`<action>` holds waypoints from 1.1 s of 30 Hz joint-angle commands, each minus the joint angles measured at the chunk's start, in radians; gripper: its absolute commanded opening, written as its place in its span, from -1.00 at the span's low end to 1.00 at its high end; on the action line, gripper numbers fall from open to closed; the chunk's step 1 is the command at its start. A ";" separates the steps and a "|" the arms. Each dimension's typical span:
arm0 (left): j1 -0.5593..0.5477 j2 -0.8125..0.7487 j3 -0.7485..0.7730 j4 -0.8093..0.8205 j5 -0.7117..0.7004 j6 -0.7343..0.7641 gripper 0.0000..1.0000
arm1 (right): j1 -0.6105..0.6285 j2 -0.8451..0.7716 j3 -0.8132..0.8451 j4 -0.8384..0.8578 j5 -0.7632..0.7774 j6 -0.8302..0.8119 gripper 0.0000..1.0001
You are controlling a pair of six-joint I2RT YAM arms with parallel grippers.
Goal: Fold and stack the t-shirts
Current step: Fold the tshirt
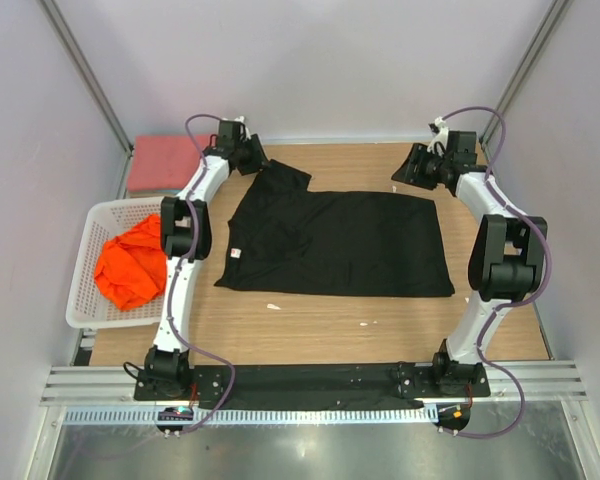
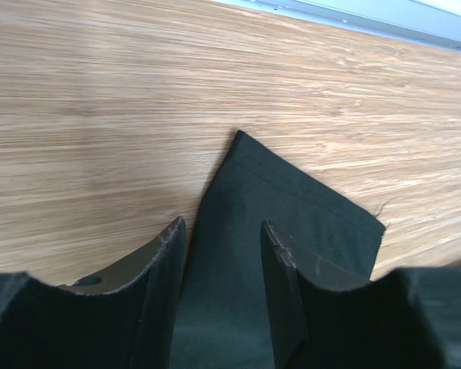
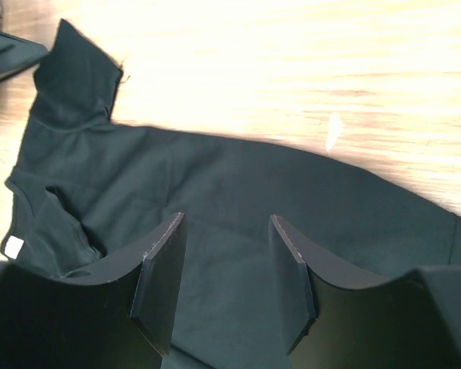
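Jaws of the left gripper [image 2: 222, 231] stand spread over the sleeve [image 2: 292, 200] of the black t-shirt [image 1: 340, 245], pinching nothing. Right gripper [image 3: 226, 227] likewise gapes above the shirt's body, empty.

L arm [image 1: 180, 240] reaches fwd to approx 11 o'clock, R arm [image 1: 505, 255] bent elbow-high to approx 1 o'clock, L gripper [image 2: 223, 228] & R gripper [image 3: 227, 223] both angled down, jaws apart.
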 commanded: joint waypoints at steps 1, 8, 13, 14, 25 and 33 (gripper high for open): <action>-0.017 0.053 0.019 0.018 0.036 -0.025 -0.10 | 0.008 -0.035 0.007 0.059 -0.057 0.021 0.05; -0.020 0.063 0.026 0.062 0.086 -0.080 -0.77 | 0.018 0.041 0.090 0.050 -0.037 0.042 0.04; -0.022 -0.005 -0.028 0.114 0.109 -0.078 -1.00 | 0.052 0.163 0.214 0.007 0.050 0.036 0.04; -0.020 -0.041 -0.042 0.124 0.113 -0.071 -1.00 | 0.064 0.175 0.225 0.016 0.049 0.030 0.05; -0.020 -0.167 -0.126 0.243 0.228 -0.098 -1.00 | 0.062 0.210 0.294 -0.074 0.092 -0.057 0.04; -0.010 -0.202 -0.191 0.252 0.245 -0.088 -1.00 | -0.117 0.310 0.371 -0.318 0.058 -0.099 0.05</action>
